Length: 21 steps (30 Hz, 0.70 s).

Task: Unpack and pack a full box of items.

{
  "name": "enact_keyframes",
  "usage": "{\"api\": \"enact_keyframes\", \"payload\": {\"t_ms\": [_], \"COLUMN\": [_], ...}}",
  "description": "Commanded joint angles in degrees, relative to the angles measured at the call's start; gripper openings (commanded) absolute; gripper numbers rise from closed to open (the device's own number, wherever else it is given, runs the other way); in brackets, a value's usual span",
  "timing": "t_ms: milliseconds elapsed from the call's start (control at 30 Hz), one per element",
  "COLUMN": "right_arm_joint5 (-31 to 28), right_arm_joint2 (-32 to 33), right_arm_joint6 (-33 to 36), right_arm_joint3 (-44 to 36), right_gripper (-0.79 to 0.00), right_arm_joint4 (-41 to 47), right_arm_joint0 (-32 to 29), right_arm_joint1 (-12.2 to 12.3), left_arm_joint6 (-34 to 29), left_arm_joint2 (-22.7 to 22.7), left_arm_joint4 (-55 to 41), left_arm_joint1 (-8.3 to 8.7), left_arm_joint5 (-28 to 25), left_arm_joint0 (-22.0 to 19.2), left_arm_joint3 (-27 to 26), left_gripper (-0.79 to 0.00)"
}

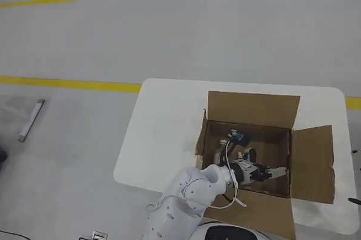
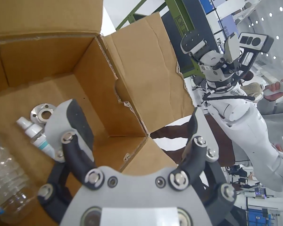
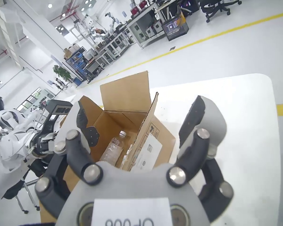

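An open cardboard box (image 1: 252,108) stands on the white table (image 1: 162,138) with its flaps spread. My left gripper (image 1: 279,173) is inside the box, open and holding nothing; in its own view the left gripper (image 2: 134,123) hangs over the box floor near a corner. Beside it on the floor lie a clear plastic bottle (image 2: 7,172), a small white spray bottle (image 2: 34,134) and a metal flange (image 2: 41,114). The blue thing near the far wall is part of my left wrist camera. My right gripper (image 3: 141,116) is open and empty, off to the side above the box (image 3: 125,95), with the bottle (image 3: 112,149) below.
The table's bare surface (image 3: 238,118) stretches beside the box. The box walls (image 2: 37,57) and upright flaps (image 2: 141,71) close in around the left gripper. The right arm's gripper (image 2: 212,45) stands outside the box, beyond a torn flap.
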Motion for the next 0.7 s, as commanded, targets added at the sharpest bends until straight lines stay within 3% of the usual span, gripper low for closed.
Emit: {"api": "enact_keyframes", "payload": {"t_ms": [0, 133, 300, 667], "right_arm_joint5": [0.12, 1.25, 1.65, 1.54], "right_arm_joint2": [-0.26, -0.52, -1.29, -1.71], "right_arm_joint6": [-0.34, -0.52, -0.93, -0.43], "right_arm_joint3": [-0.19, -0.06, -0.22, -0.33], "right_gripper": [-0.785, -0.785, -0.785, -0.785], "right_arm_joint4": [-0.38, -2.58, -4.33, -4.63], "right_arm_joint0": [-0.16, -0.06, 0.04, -0.19], "right_arm_joint1": [-0.15, -0.4, -0.7, -1.21], "left_arm_joint6": [-3.04, -9.29, -19.67, -21.02], "left_arm_joint2": [0.55, 2.89, 8.45, 10.8], "left_arm_joint4": [7.27, 16.89, 31.11, 33.91], "left_arm_joint1": [0.17, 0.39, 0.28, -1.48], "left_arm_joint5": [4.72, 10.9, 12.45, 18.36], "left_arm_joint0": [-0.92, -2.51, -6.18, -9.09], "left_arm_joint3": [0.4, 0.78, 2.61, 7.49], "left_gripper": [0.0, 0.0, 0.0, 0.0]}}
